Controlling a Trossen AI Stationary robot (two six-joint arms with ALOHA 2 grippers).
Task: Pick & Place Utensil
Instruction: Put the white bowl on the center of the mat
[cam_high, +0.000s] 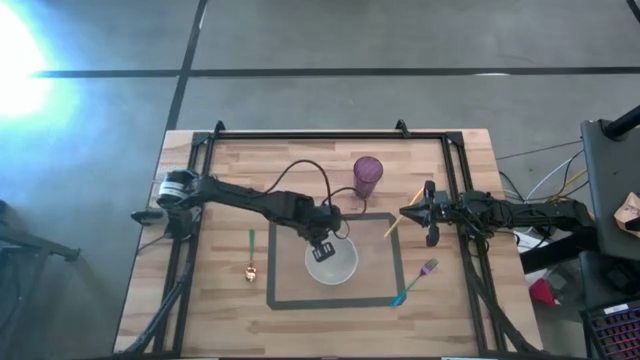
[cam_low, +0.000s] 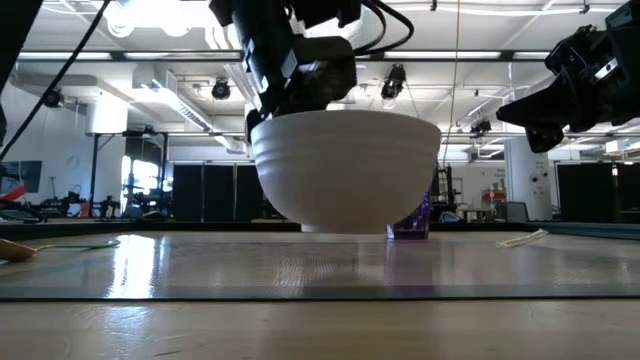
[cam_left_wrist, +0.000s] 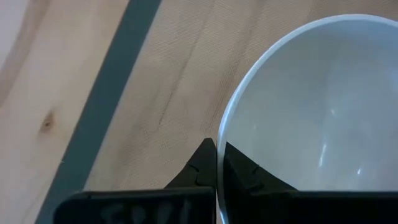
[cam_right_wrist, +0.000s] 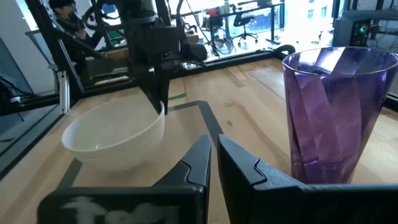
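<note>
A white bowl (cam_high: 332, 265) (cam_low: 345, 165) (cam_right_wrist: 112, 134) is held just above a dark tape rectangle (cam_high: 270, 260) at the table's middle. My left gripper (cam_high: 322, 246) (cam_left_wrist: 216, 165) is shut on the bowl's far rim. My right gripper (cam_high: 406, 213) (cam_right_wrist: 214, 158) hovers shut and empty to the right of the rectangle, near a purple cup (cam_high: 367, 176) (cam_right_wrist: 336, 118). A green-handled spoon (cam_high: 250, 256) lies left of the rectangle. A purple fork with a teal handle (cam_high: 415, 283) lies to the right of it. A thin yellow stick (cam_high: 392, 227) (cam_low: 522, 238) lies below the right gripper. My left gripper pinches the bowl's rim (cam_left_wrist: 219, 134) on its far-left side, one finger (cam_left_wrist: 245, 177) inside the bowl and one finger (cam_left_wrist: 199, 168) outside. The fingers come from above, pointing down. The bowl stays upright; its foot (cam_low: 345, 228) is off the table.
The purple cup stands upright at the rectangle's far edge. A black frame rail (cam_high: 330, 133) runs along the far side of the table, and rails run down both sides. Bare wood lies near the front edge (cam_high: 330, 330). A person (cam_right_wrist: 65, 15) sits beyond the table.
</note>
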